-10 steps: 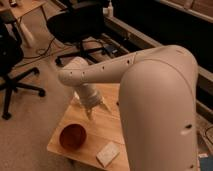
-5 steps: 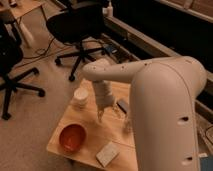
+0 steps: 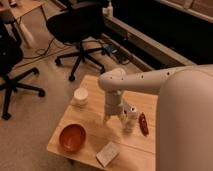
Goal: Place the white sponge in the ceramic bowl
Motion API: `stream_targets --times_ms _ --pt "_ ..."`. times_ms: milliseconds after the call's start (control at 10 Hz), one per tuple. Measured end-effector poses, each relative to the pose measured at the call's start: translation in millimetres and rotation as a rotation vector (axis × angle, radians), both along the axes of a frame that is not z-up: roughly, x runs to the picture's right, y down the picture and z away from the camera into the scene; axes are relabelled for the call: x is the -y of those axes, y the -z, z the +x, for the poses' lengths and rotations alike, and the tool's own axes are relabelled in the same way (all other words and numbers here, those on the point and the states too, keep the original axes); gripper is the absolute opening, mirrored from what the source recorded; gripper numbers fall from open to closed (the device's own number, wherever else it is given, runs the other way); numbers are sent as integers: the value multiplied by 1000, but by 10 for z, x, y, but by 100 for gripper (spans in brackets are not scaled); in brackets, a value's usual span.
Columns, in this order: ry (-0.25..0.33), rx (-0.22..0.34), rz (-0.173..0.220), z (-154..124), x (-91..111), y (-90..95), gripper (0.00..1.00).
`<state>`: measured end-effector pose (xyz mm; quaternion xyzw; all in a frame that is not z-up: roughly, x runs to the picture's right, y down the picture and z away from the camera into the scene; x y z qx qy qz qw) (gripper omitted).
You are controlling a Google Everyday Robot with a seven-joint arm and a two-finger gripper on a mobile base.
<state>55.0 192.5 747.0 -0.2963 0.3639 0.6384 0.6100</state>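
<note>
The white sponge (image 3: 108, 153) lies flat near the front edge of the wooden table (image 3: 95, 122). To its left sits the ceramic bowl (image 3: 73, 137), glossy reddish-brown and with nothing in it. My gripper (image 3: 114, 119) hangs over the middle of the table, pointing down, above and behind the sponge and to the right of the bowl. Its fingers stand apart with nothing between them. My big white arm fills the right side of the view and hides the table's right end.
A small white round container (image 3: 80, 96) stands at the table's back left. An upright white bottle (image 3: 131, 119) and a red object (image 3: 143, 124) are just right of the gripper. Black office chairs (image 3: 80, 25) stand on the carpet behind the table.
My arm has swung to the right, carrying the gripper from above the bowl's side toward the table's middle near the bottle. The sponge and bowl have not moved.
</note>
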Motion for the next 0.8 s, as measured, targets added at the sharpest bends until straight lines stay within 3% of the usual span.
stream_targets --times_ms 200,400,600,800 --pt "16 -29 18 62 -259 119 65" --pt "17 -68 -4 95 -492 166 65" --pt "-14 -126 -89 121 -707 189 65" --pt "-49 -145 -173 26 -809 129 65"
